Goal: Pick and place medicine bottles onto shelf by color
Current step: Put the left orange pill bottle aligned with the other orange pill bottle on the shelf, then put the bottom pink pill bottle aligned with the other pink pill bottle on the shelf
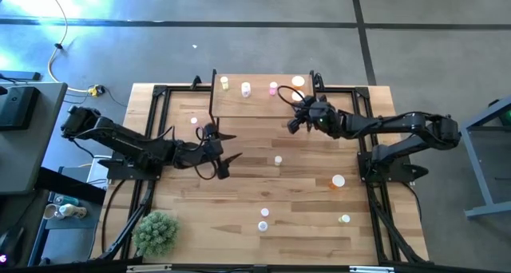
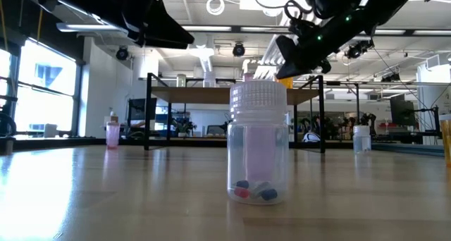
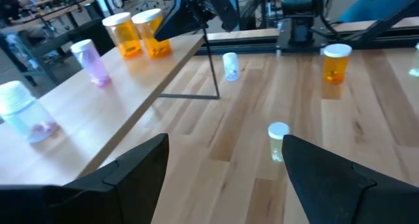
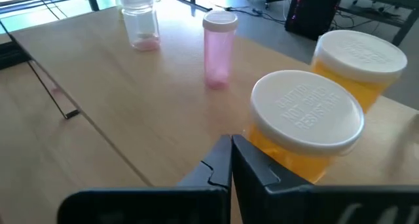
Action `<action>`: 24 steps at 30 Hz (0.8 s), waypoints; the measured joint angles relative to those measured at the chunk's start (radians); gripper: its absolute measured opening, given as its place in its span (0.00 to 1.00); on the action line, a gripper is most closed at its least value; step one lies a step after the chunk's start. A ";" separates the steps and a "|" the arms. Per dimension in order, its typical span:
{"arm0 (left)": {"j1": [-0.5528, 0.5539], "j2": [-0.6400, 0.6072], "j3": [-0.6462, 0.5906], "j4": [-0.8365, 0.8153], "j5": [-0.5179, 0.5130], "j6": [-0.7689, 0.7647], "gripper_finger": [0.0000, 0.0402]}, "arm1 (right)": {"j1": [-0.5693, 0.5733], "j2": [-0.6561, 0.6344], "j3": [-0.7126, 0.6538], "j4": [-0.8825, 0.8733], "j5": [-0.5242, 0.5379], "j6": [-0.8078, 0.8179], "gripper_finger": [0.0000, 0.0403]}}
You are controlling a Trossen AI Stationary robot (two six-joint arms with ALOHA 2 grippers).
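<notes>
**Right end effector closed above the shelf; left end effector open over the tabletop**

The shelf (image 1: 263, 105) is shown at the far edge of the tabletop (image 1: 303, 217). Five bottles are seen standing on it: a yellow-green bottle (image 1: 225, 83), a clear bottle (image 1: 246, 89), a pink bottle (image 4: 218, 48) and two orange bottles (image 4: 308, 129) at its right end. The right end effector (image 1: 294, 123) is held over the shelf's right part, just beside the nearer orange bottle, its fingers pressed together on nothing. The left end effector (image 1: 227, 156) is held above the tabletop's middle left, fingers spread wide and empty. Further bottles, among them one orange bottle on the tabletop (image 1: 338, 180), are scattered across the tabletop. A plant (image 1: 156, 231) is seen at the near left corner.
</notes>
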 joint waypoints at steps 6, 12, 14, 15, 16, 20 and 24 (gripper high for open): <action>0.031 0.000 0.000 -0.001 0.007 0.003 0.72 | -0.043 0.000 0.000 0.001 -0.020 0.000 0.00; 0.044 0.000 0.000 -0.001 0.006 0.015 0.72 | -0.062 -0.003 0.000 0.007 -0.091 0.002 0.00; 0.044 0.000 0.000 -0.001 -0.001 0.015 0.72 | -0.051 -0.012 0.000 0.012 -0.112 0.002 0.00; 0.044 0.000 0.000 -0.001 -0.001 0.009 0.72 | -0.044 -0.020 0.000 0.010 -0.116 0.000 0.00; 0.044 0.000 0.000 -0.001 0.000 -0.001 0.72 | -0.037 -0.029 0.000 0.004 -0.126 -0.007 0.00; 0.044 0.000 0.007 -0.010 0.034 -0.047 0.72 | 0.000 -0.088 0.000 -0.027 -0.177 -0.047 0.00; 0.043 0.000 0.034 -0.046 0.093 -0.038 0.72 | 0.040 -0.161 0.000 -0.087 -0.302 -0.015 0.00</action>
